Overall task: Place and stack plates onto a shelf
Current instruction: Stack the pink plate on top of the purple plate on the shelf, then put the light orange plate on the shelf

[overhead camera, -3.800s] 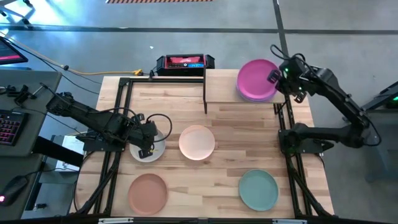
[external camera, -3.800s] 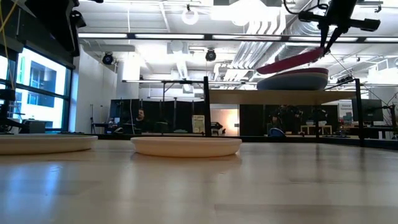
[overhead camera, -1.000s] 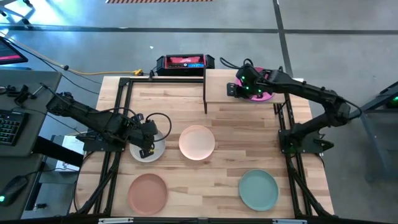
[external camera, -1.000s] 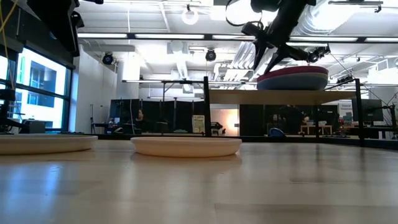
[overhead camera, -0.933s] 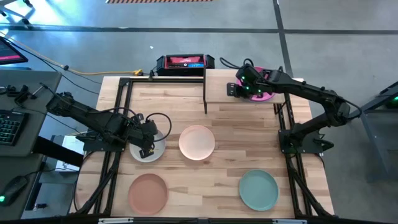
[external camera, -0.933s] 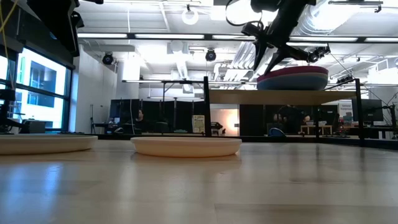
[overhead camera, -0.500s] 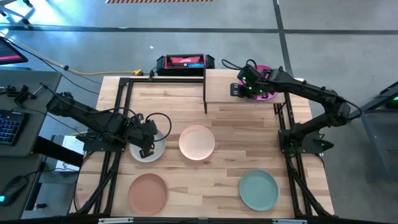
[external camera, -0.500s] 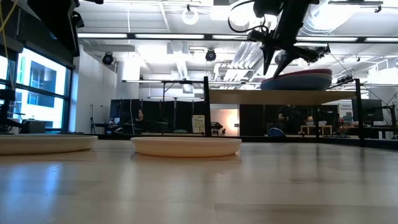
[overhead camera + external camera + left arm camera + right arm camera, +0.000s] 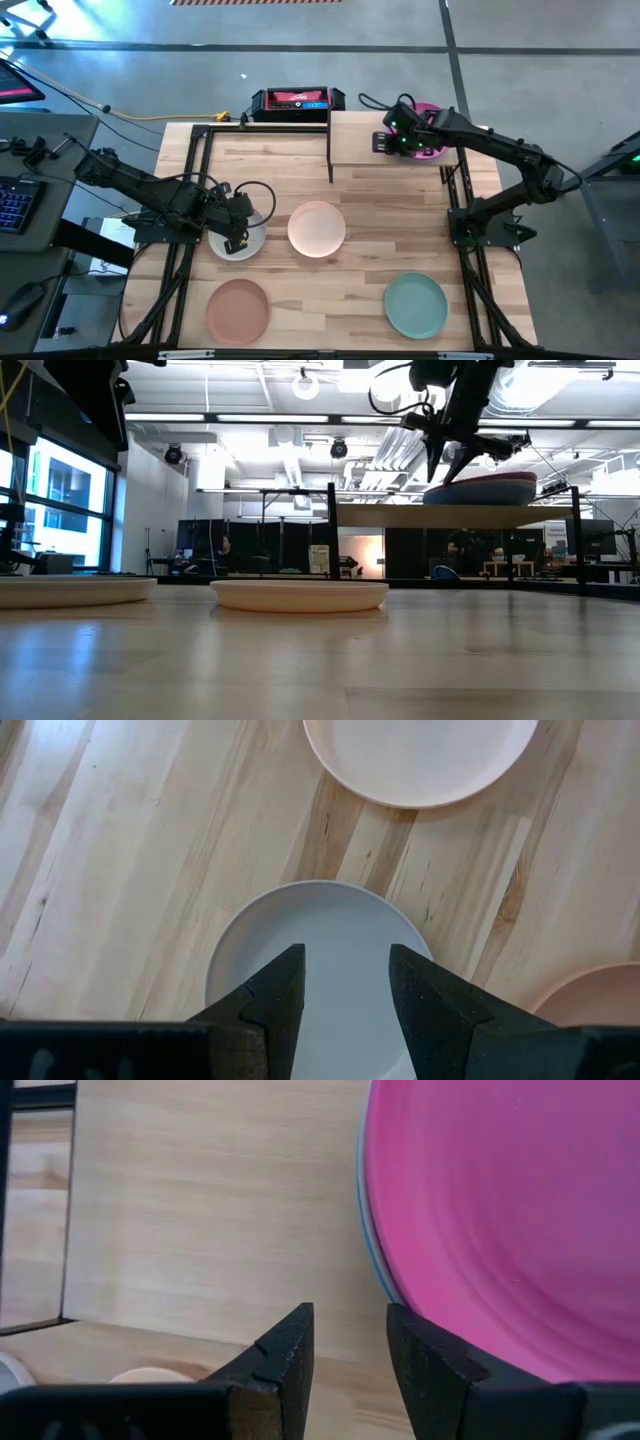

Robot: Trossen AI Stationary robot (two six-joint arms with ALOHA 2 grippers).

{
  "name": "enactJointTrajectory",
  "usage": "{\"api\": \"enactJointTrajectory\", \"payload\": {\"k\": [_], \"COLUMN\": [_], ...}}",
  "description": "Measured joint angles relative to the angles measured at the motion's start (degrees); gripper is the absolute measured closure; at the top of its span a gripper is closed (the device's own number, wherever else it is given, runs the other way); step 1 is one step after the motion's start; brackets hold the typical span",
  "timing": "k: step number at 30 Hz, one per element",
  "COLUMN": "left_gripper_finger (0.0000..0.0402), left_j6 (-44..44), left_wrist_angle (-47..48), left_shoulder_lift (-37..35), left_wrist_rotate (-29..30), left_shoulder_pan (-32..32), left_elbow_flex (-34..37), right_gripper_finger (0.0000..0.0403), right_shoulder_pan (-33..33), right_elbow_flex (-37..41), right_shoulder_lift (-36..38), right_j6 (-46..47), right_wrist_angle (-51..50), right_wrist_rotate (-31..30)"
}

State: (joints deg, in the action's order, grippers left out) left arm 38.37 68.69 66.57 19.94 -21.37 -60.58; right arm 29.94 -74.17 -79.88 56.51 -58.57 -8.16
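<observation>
On the right part of the shelf (image 9: 360, 140), a magenta plate (image 9: 500, 1220) lies on top of a blue plate (image 9: 367, 1230). The low view shows them as a low stack (image 9: 482, 490). My right gripper (image 9: 350, 1345) is open at this stack's left rim. My left gripper (image 9: 345, 985) is open and hangs above a pale grey plate (image 9: 320, 945) near the table's left side, touching nothing. A peach plate (image 9: 317, 228), a terracotta plate (image 9: 238, 308) and a teal plate (image 9: 415, 305) lie flat on the table. My right gripper has one fingertip (image 9: 425, 1350) against the magenta plate's rim (image 9: 385, 1285), on the side facing the shelf's left end. The other finger stands over bare shelf board. The fingers slant down from above. The plate lies flat on the blue plate.
A black upright post (image 9: 330, 150) stands at the shelf's left end. A black and red box (image 9: 297, 100) sits beyond the table's far edge. Black frame rails (image 9: 190, 200) run along both table sides. Bare tabletop lies between the plates.
My right gripper has tipped, and its fingertips have swung a little toward the table's right edge. The magenta plate has slid that way with them. It now lies flatter on the stack than a second ago.
</observation>
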Motion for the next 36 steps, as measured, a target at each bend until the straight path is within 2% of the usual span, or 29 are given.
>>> {"api": "enactJointTrajectory", "payload": {"k": [8, 15, 20, 27, 36], "left_gripper_finger": [0.0263, 0.0263, 0.0263, 0.0263, 0.0263], "left_j6": [0.0, 0.0, 0.0, 0.3, -0.5], "left_wrist_angle": [0.0, 0.0, -0.1, -5.7, -12.9], "left_shoulder_lift": [0.0, 0.0, 0.0, 1.0, 5.6], "left_wrist_rotate": [0.0, 0.0, 0.0, 0.0, -0.1], "left_shoulder_pan": [0.0, 0.0, 0.0, 0.0, 0.0], "left_elbow_flex": [0.0, 0.0, 0.0, 0.0, 0.0], "right_gripper_finger": [0.0279, 0.0279, 0.0279, 0.0279, 0.0279], "right_shoulder_pan": [-0.1, -3.9, -9.7, -20.3, -30.6], "right_elbow_flex": [0.0, 0.0, 0.0, 0.0, 0.0], "right_shoulder_lift": [0.0, 0.5, 0.9, 0.9, -0.4], "right_j6": [-1.1, -1.1, -0.5, 4.2, 9.2], "right_wrist_angle": [0.0, 2.3, 5.0, 6.3, 6.4], "right_wrist_rotate": [1.6, 8.4, 13.2, 12.6, 9.7]}}
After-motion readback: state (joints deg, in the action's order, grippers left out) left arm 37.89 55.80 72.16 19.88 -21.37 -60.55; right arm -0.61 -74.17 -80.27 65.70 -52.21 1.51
